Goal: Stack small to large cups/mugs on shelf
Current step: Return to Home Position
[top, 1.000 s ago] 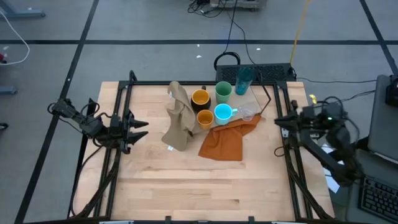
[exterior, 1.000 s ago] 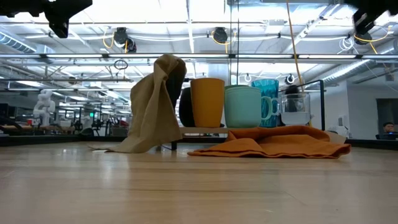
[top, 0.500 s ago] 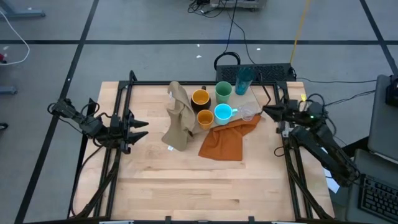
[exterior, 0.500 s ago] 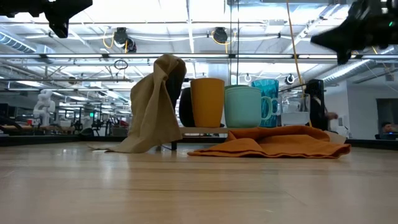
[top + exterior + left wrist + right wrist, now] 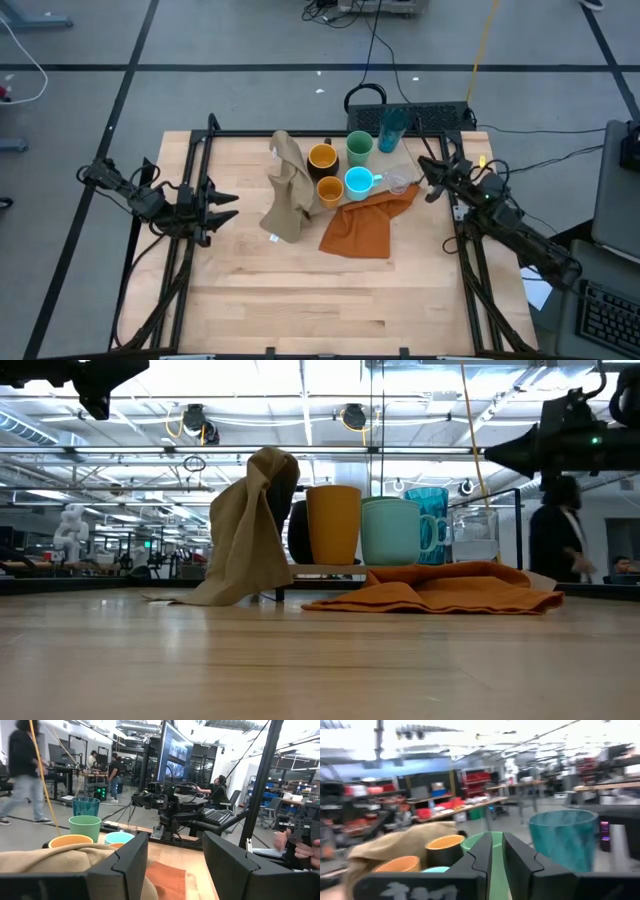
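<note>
Six vessels stand at the table's far middle: teal tumbler (image 5: 392,127), light green cup (image 5: 359,148), yellow mug (image 5: 322,157), orange cup (image 5: 330,190), cyan mug (image 5: 358,181) and clear glass (image 5: 399,184). They stand on or around the light wood shelf (image 5: 411,157), which the cloths partly cover. My right gripper (image 5: 426,169) hovers just right of the glass, above cup height (image 5: 490,455), fingers shut, pointing at the cups. My left gripper (image 5: 228,205) waits open at the table's left, touching nothing.
A tan cloth (image 5: 288,190) is draped upright left of the cups. An orange cloth (image 5: 365,222) lies in front of them, under the cyan mug. Black frame rails (image 5: 440,150) run along both table sides. The table's near half is bare wood (image 5: 320,300). People move beyond the table.
My right gripper has swung from the table's right edge toward the cups and the far edge, coming down to just above cup height. The cups, cloths and left arm have stayed where they were.
</note>
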Controlling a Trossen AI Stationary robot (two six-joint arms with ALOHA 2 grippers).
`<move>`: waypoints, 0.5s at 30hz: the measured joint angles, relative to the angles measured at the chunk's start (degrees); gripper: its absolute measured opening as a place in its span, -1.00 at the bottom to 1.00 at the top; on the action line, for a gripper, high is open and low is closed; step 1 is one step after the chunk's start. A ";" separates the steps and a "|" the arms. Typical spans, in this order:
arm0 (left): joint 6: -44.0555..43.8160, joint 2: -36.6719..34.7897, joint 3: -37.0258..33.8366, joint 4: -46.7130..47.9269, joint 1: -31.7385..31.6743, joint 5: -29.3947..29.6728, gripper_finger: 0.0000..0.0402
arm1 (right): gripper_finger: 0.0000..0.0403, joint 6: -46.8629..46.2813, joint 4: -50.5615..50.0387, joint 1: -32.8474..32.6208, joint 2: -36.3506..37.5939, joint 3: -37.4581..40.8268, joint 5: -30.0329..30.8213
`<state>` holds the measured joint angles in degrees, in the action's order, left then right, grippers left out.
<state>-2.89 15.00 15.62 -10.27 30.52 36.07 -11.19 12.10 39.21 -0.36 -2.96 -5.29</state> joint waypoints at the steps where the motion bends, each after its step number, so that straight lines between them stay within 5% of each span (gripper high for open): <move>1: 0.18 -0.01 0.00 -0.07 0.00 0.04 -0.05 | -0.82 0.96 -0.46 -1.12 -0.05 0.04 2.05; 15: 1.15 0.00 0.00 -0.52 0.00 3.48 -0.05 | -0.82 1.29 -3.70 -18.66 -4.80 0.24 5.33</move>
<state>-1.74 15.00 15.62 -10.79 30.52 39.55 -9.89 8.40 20.55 -5.16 -2.72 0.04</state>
